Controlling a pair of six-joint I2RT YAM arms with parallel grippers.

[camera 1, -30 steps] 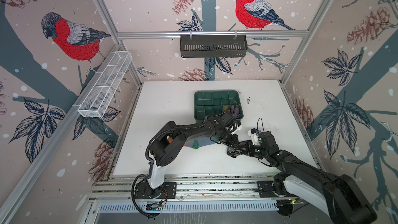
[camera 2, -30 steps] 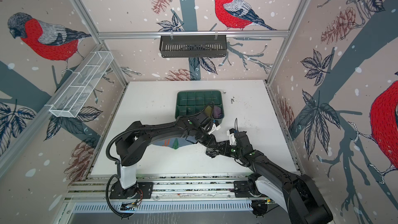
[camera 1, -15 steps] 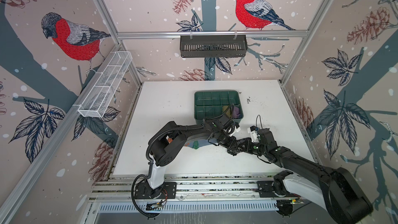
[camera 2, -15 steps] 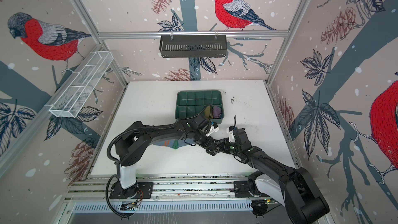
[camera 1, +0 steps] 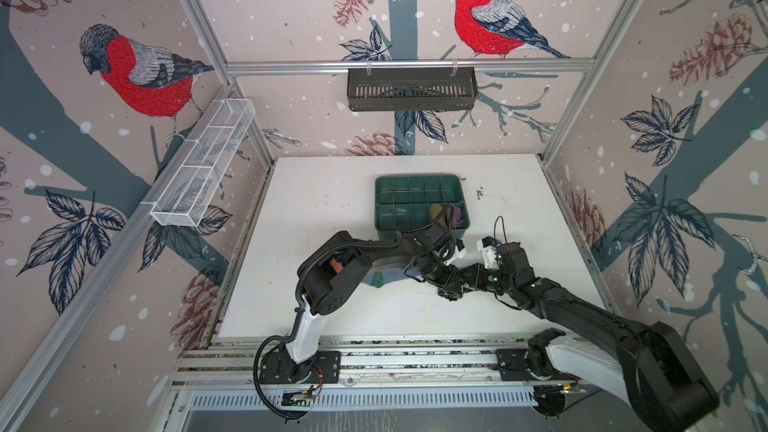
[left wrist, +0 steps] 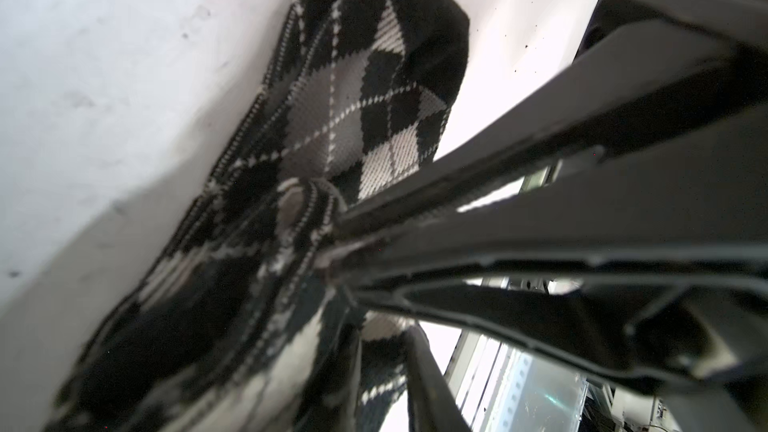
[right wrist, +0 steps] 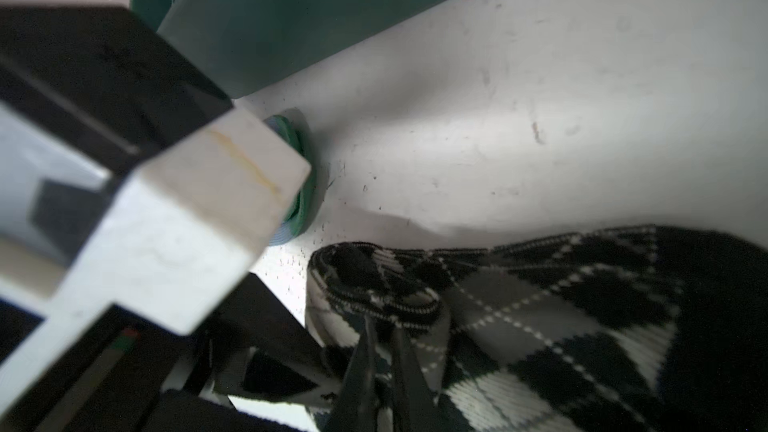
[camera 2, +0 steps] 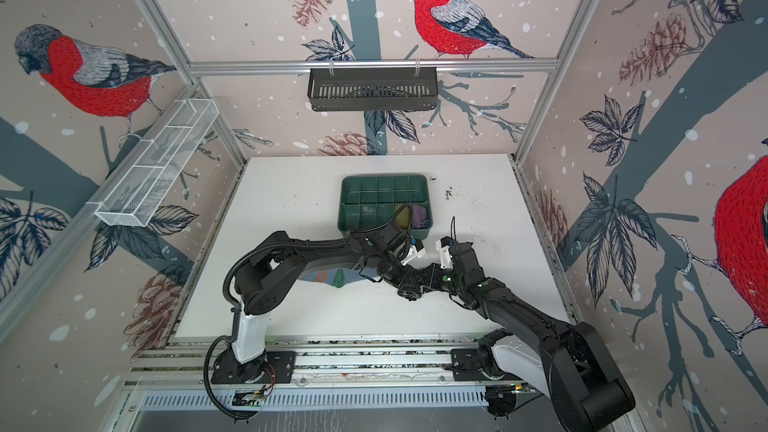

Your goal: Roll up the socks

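Observation:
The black-grey-white argyle sock (left wrist: 353, 118) lies on the white table (camera 1: 332, 209), with a fold pushed up near its end (right wrist: 374, 280). My right gripper (right wrist: 384, 351) is shut on that fold, its thin fingers almost touching. My left gripper (left wrist: 386, 371) is shut on the same sock close beside it. In both top views the two grippers (camera 1: 448, 292) (camera 1: 460, 283) meet over the sock and hide it. The light blue sock (camera 1: 376, 279) lies flat under my left forearm, and its green part (right wrist: 301, 184) shows in the right wrist view.
A green divided tray (camera 1: 417, 177) stands just behind the grippers and holds an olive-yellow rolled sock (camera 1: 436, 211) and a purple rolled sock (camera 1: 456, 216). A black basket (camera 1: 411, 89) hangs on the back wall. A white wire basket (camera 1: 203, 168) hangs on the left wall.
My right forearm has swung a little and its wrist has edged toward the left gripper. Both grippers stay together on the argyle sock. The light blue sock has not moved.

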